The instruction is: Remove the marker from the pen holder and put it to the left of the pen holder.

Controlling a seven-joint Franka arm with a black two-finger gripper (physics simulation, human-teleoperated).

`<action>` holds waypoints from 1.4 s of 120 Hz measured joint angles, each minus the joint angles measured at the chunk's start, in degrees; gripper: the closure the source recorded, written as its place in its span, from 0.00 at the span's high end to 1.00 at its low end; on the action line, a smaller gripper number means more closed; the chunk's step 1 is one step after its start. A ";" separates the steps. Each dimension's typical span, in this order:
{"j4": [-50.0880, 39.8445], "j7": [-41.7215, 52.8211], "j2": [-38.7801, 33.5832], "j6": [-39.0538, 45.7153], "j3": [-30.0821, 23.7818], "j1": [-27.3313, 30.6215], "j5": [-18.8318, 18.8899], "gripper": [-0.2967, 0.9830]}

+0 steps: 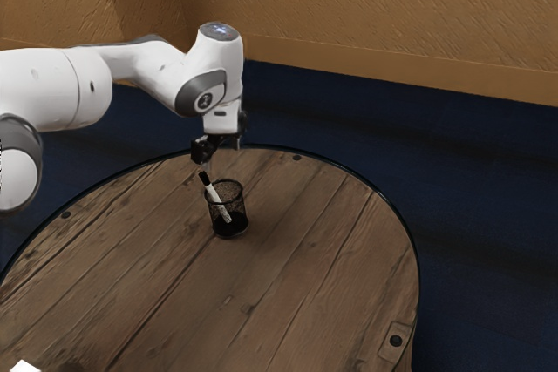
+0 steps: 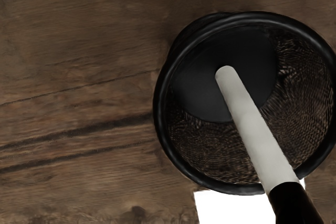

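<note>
Leaning in the pen holder [image 1: 241,206], marker [image 2: 252,129] has its white end down inside and its black cap [image 1: 205,178] up past the rim, toward 11 o'clock in the exterior view. Wrist view: white end over the holder's dark base, cap end crossing the rim. So marker is in the holder, tilted, not on the table. Holder: black mesh, round, upright, between table centre and 12 o'clock. Gripper [image 1: 206,156] at 12 o'clock from the cap, just above it; can't tell if wide or narrow, can't tell if it touches the cap. White arm [image 1: 144,71] comes in from 10 o'clock. Table [image 1: 288,285]: round, brown planks, dark edge; dark spots near its 10, 1 and between 3 and 4 o'clock, last one on a squarish patch. White thing [image 1: 24,367] at the exterior view's 7 o'clock corner, partly cut off, can't tell what. Wrist view has a white patch [image 2: 231,208] past the rim beside the marker. Dark blue floor [image 1: 488,172] around table, tan wall [image 1: 375,15] at 1 o'clock.
</note>
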 joint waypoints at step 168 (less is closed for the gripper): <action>-10.41 0.49 -5.23 1.33 6.75 -1.96 -16.94 0.51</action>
